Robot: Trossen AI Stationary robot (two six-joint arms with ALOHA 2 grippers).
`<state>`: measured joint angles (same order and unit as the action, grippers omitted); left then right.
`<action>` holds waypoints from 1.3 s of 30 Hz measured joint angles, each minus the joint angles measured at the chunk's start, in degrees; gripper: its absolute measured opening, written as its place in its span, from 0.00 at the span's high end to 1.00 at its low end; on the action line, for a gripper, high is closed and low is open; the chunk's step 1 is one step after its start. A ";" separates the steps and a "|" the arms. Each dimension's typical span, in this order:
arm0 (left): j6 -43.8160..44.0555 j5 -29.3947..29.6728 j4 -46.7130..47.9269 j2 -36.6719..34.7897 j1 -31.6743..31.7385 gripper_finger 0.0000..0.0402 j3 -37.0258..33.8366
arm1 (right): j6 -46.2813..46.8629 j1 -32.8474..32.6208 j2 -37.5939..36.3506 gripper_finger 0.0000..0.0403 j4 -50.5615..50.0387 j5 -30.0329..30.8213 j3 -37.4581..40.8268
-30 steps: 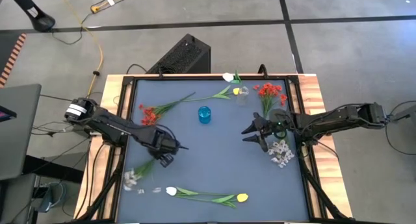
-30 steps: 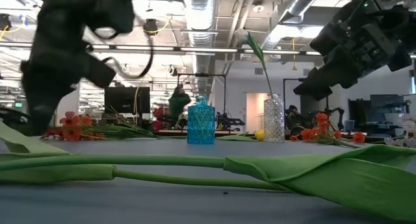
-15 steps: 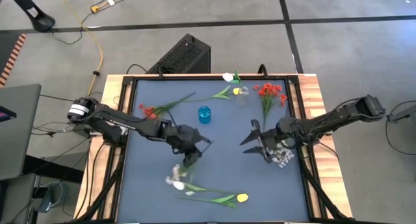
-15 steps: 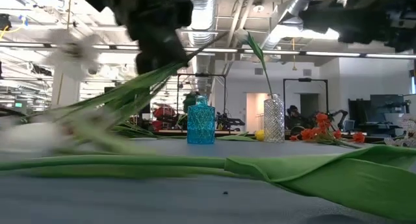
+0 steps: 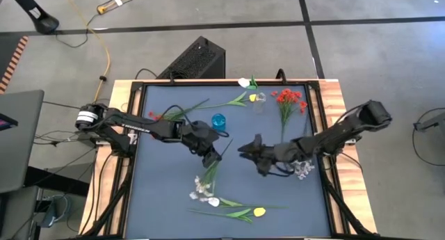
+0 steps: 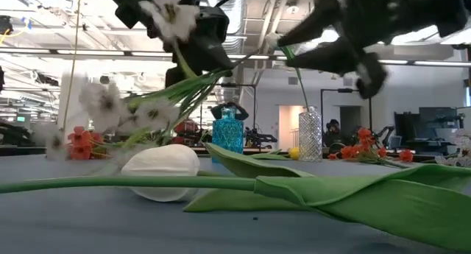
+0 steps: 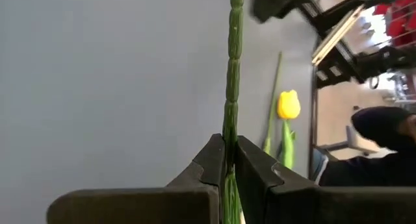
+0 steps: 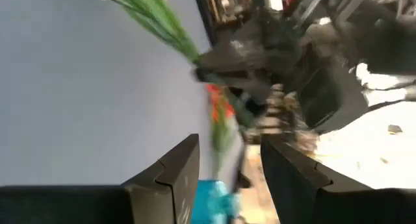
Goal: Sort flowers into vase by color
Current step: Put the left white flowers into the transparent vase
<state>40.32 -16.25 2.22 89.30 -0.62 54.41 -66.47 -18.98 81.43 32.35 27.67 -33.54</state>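
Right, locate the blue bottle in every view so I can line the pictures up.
High view: the blue bottle stands up-centre on the table, just beyond the left pincer.
Low view: centre, upright, left of the clear vase.
Left wrist view: not in it.
Right wrist view: a blue sliver at the bottom edge, between the fingers.
Shared landmark: the clear vase, next to the red flowers.

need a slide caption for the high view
Left gripper lifts a white-pink blossom spray mid-table; open right gripper faces it.
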 joint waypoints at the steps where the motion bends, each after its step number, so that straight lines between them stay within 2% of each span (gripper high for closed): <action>1: 0.02 -0.02 0.70 0.00 0.04 0.97 -0.10 | -1.37 -0.20 1.15 0.53 0.01 1.15 -0.91; 12: -0.99 -0.83 3.07 0.00 0.04 0.97 -0.06 | -11.10 1.00 10.72 0.53 0.06 6.81 -9.76; 21: -2.30 -1.37 3.72 0.00 0.02 0.97 -0.06 | -12.11 3.40 14.72 0.54 -0.58 8.07 -11.59; 25: -2.62 -1.25 4.33 0.00 0.04 0.97 -0.06 | -12.07 3.27 14.52 0.61 -0.29 9.40 -11.67; 34: -5.31 -0.92 4.60 -0.02 0.00 0.97 -0.06 | -11.39 3.28 14.51 0.93 -1.67 9.96 -11.61; 39: -8.74 2.18 4.60 -0.02 0.10 0.91 -0.06 | -9.84 2.49 14.51 0.93 -4.57 10.22 -11.61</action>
<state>31.58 -14.07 6.81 89.27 -0.52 54.35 -76.31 -16.50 95.94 27.78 37.88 -45.15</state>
